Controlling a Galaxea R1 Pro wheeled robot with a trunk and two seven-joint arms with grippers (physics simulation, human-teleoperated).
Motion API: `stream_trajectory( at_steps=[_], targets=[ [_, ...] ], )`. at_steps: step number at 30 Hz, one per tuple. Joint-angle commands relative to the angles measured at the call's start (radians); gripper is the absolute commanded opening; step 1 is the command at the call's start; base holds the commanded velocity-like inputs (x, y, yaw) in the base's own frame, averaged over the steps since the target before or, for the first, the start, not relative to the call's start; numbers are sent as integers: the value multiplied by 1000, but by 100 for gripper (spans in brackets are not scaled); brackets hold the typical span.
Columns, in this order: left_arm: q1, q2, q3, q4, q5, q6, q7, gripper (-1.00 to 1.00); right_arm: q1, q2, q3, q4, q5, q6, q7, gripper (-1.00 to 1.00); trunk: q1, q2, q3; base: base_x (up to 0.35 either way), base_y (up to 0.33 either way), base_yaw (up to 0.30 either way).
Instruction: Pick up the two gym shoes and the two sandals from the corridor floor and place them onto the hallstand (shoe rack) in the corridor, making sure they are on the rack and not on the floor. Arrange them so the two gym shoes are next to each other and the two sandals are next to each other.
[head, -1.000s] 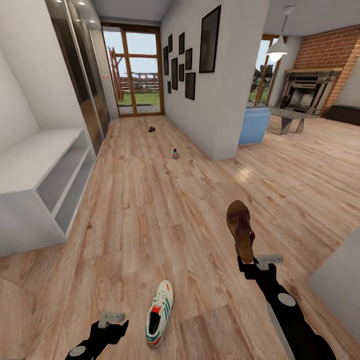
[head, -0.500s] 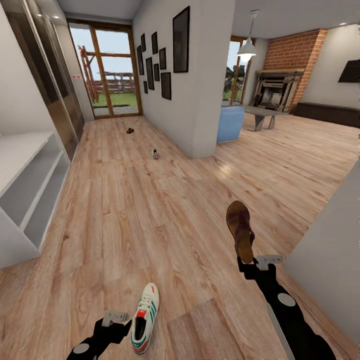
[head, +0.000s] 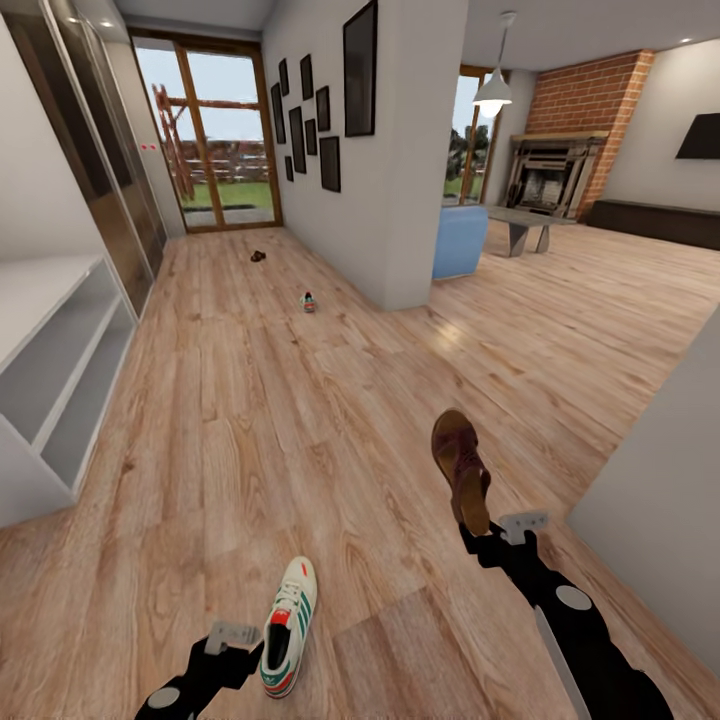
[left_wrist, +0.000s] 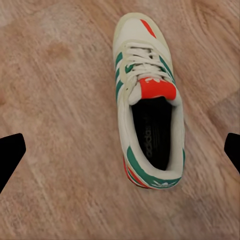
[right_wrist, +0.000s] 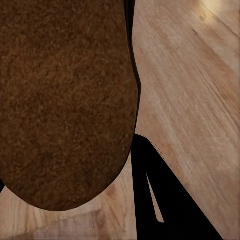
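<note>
Compared with a second ago the whole head view has swung right: the white low bench (head: 50, 370) sits further toward the left edge and the brick fireplace (head: 550, 175) and blue armchair (head: 460, 240) sit more central, so the camera has turned and the things have not slid. The right gripper (head: 478, 528) has dropped slightly and still pinches the heel of a brown sandal (head: 460, 470), carried toe-forward above the corridor floor (head: 260, 420); in the right wrist view the sandal's sole is close against the lens. The left gripper (head: 243, 655) is spread wide, its two fingertips at opposite edges of the left wrist view, with a gym shoe (head: 287, 627) lying on the planks just beside it and now closer to it than before, not yet gripped. Judged: one sandal is in hand, the near sneaker is being lined up for a grasp, and nothing is on a rack yet. Far down the corridor a second gym shoe (head: 309, 301) and a dark second sandal (head: 257, 256) lie well apart on the floor, near the glass door (head: 215, 140). The flooring is light wood-grain plank, flat and glossy. Framed pictures (head: 320, 110) hang on the grey wall; no "LOVE" letters are visible by the bench.
</note>
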Motion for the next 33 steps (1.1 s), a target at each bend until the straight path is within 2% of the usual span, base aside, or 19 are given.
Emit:
stream_trajectory(
  at_steps=[1,7,10,14,17,33],
  targets=[
    [-1,-1,8,0,-10,-5,-7,100,0,0,-2,-2,-3,7,7,-100,4,-8,-6,0,0,0],
    [-16,-10,9,-11,-7,-2,-6,100,0,0,-3,-2,-3,8,10,-100,27,-50,-34,0,0,0],
    [-44,-23,8,-11,-8,1,-5,100,0,0,-3,-2,-3,8,10,-100,38,-71,-48,0,0,0],
    [-95,-57,5,-4,-10,39,-6,100,0,0,-4,-2,-3,8,11,-100,54,-99,-66,0,0,0],
    [-101,-64,-1,0,-10,52,-6,100,0,0,-4,-2,-3,8,11,-100,65,-120,-81,0,0,-9],
    [-103,-60,-4,1,-10,56,-4,100,0,-1,-4,-3,-3,8,11,-100,72,-123,-152,0,0,-60]
  ],
)
